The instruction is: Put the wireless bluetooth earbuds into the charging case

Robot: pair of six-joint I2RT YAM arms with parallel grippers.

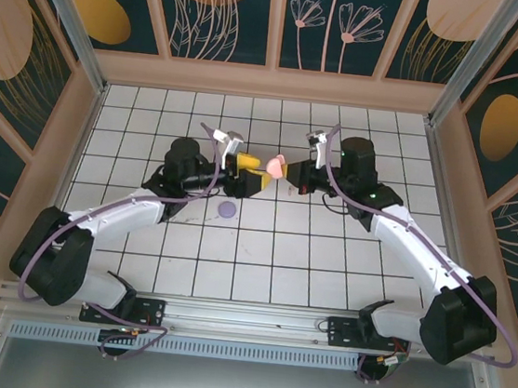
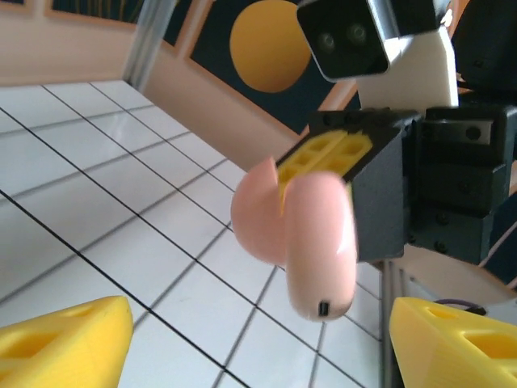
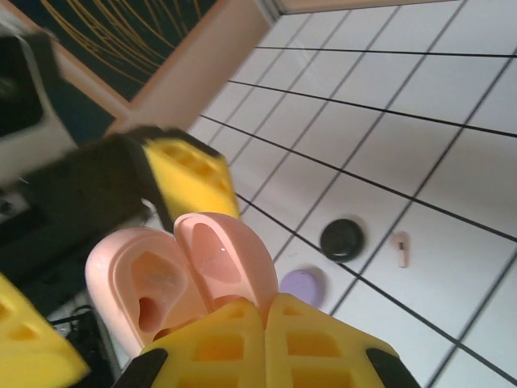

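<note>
1. The right hand (image 3: 266, 343) has its two yellow fingers pressed together on the edge of the pink charging case (image 3: 174, 271), holding it up off the tabletop (image 1: 325, 267).
2. The case's lid is swung open like a clamshell. The right wrist view looks into both halves, where the moulded hollows show. I cannot tell whether anything sits in them.
3. The left hand (image 2: 258, 343) is spread wide. Its yellow fingertips (image 2: 65, 339) stand far apart at the bottom corners of its own view, with the case between and above them. Neither fingertip touches it, and the hand holds nothing.
4. From above, the two hands meet nose to nose over the middle of the tabletop, with the pink case between them.
5. A pale pink earbud (image 3: 400, 249) lies flat on a white tile, out of the case and apart from both hands.
6. Just beside the earbud sits a round black case (image 3: 342, 239), closed. A light purple case (image 3: 303, 284) lies near it, also on the tiles.
7. In the top view the purple case rests beside the left arm's forearm, nearer the arm bases than the raised pink case.
</note>
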